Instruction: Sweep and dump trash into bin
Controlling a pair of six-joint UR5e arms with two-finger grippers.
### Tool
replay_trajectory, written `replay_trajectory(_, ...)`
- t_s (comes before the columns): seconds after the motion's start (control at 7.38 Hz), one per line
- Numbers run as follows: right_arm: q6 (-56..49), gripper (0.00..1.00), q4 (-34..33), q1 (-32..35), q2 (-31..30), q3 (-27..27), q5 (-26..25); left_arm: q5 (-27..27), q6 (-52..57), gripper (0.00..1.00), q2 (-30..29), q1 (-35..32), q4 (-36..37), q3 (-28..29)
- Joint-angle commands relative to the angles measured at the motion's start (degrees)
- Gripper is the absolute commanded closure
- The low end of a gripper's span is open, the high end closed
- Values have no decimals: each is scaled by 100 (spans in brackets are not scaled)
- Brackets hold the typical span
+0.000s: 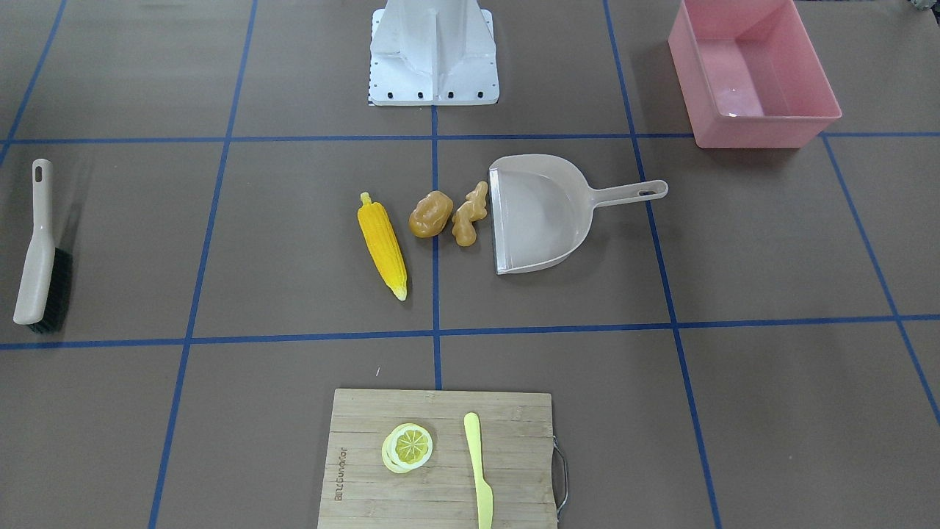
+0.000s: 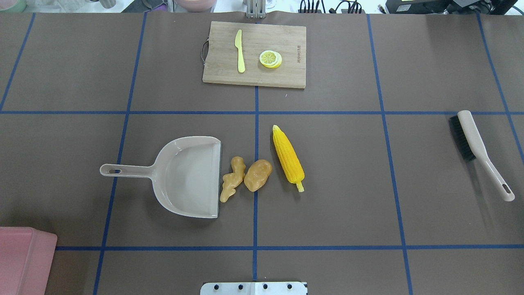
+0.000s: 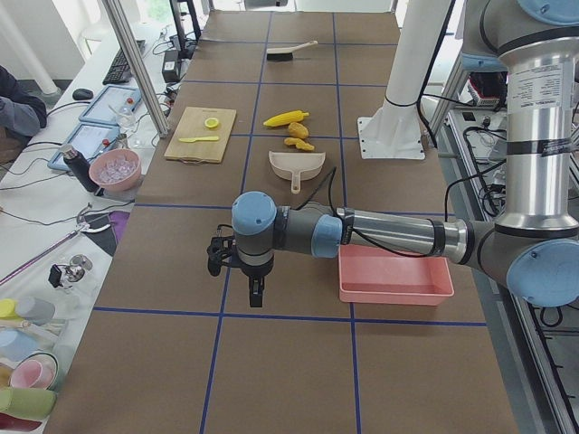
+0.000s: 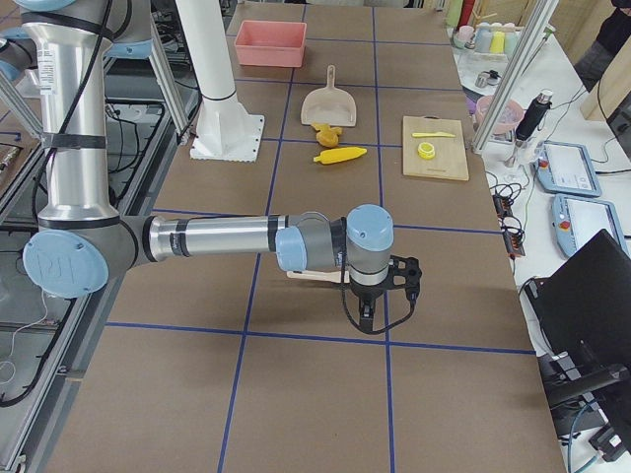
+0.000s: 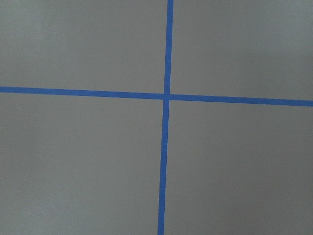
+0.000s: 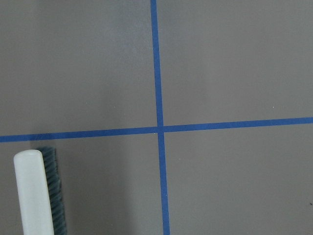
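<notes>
The trash lies mid-table: a yellow corn cob (image 1: 382, 246) (image 2: 288, 157), an orange-brown potato (image 1: 430, 214) (image 2: 258, 175) and a tan ginger root (image 1: 470, 213) (image 2: 232, 179). The ginger lies right at the open lip of a beige dustpan (image 1: 536, 213) (image 2: 184, 176). The pink bin (image 1: 753, 70) (image 3: 394, 274) stands empty near the robot's left. My left gripper (image 3: 256, 294) hangs over bare table beside the bin. My right gripper (image 4: 367, 315) hangs over bare table beside the brush (image 2: 479, 151) (image 6: 36, 196). I cannot tell whether either gripper is open or shut.
A bamboo cutting board (image 1: 440, 455) at the far edge carries a lemon slice (image 1: 407, 447) and a pale yellow knife (image 1: 479, 470). The robot's white base (image 1: 433, 55) stands at the near middle. Blue tape lines grid the brown table.
</notes>
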Motion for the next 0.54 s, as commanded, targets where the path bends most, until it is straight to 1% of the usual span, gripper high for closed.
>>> replay_trajectory(0.0, 39, 0, 10, -1, 12, -13, -26, 8, 13, 2, -10, 1, -18, -23)
replay_trajectory(0.41, 13, 0, 1, -2, 21, -66, -8, -1, 13, 2, -71, 10, -71, -137)
